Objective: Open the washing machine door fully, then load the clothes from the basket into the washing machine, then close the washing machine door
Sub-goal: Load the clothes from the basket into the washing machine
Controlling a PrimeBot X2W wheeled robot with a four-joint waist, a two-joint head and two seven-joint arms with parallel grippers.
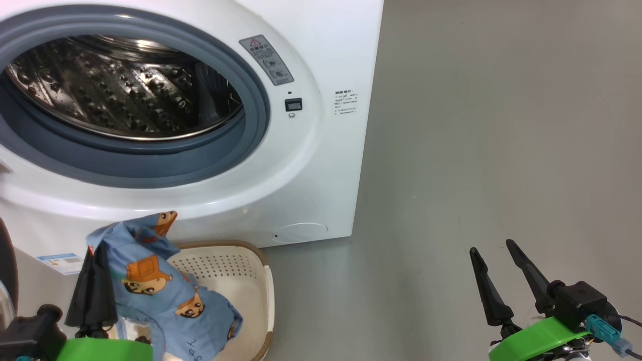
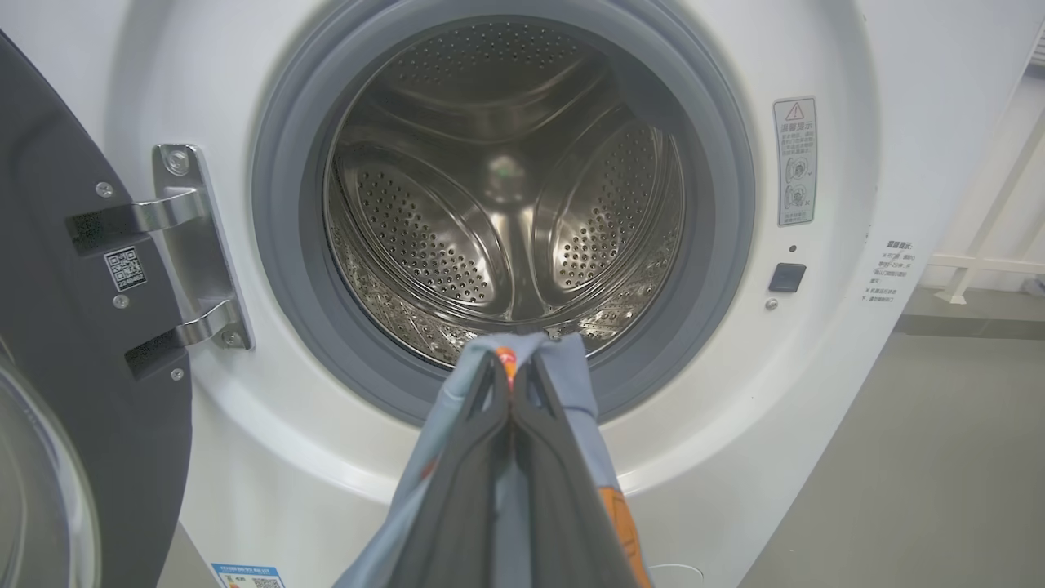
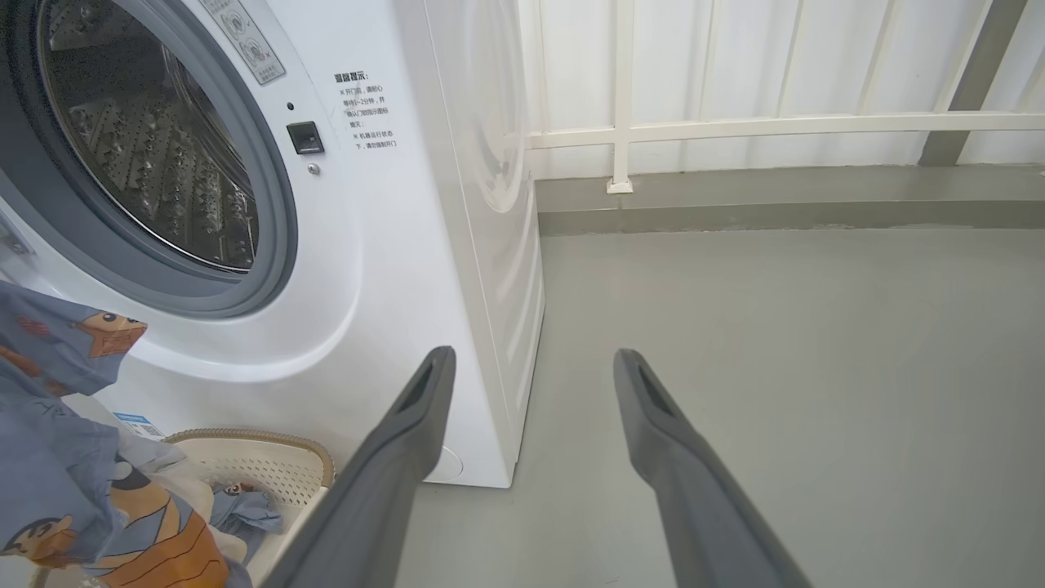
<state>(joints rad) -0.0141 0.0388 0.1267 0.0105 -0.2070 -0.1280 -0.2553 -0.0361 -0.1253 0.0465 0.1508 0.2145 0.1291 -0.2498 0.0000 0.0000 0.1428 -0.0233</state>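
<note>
The washing machine (image 1: 311, 165) stands with its drum mouth facing the robot, the washing machine door (image 2: 73, 343) wide open at its left, and the basket (image 1: 235, 246) sits on the floor just before it. The clothes (image 1: 150, 281) hang lengthwise down into the basket from the left end effector (image 2: 514, 367), which is pressed together on a fold, while the right end effector (image 1: 491, 248) is spread and holds nothing. A grey warning label (image 1: 266, 59) beside the drum mouth bears a red triangle, its characters too small to read, and the door carries a QR code (image 2: 125, 268).
</note>
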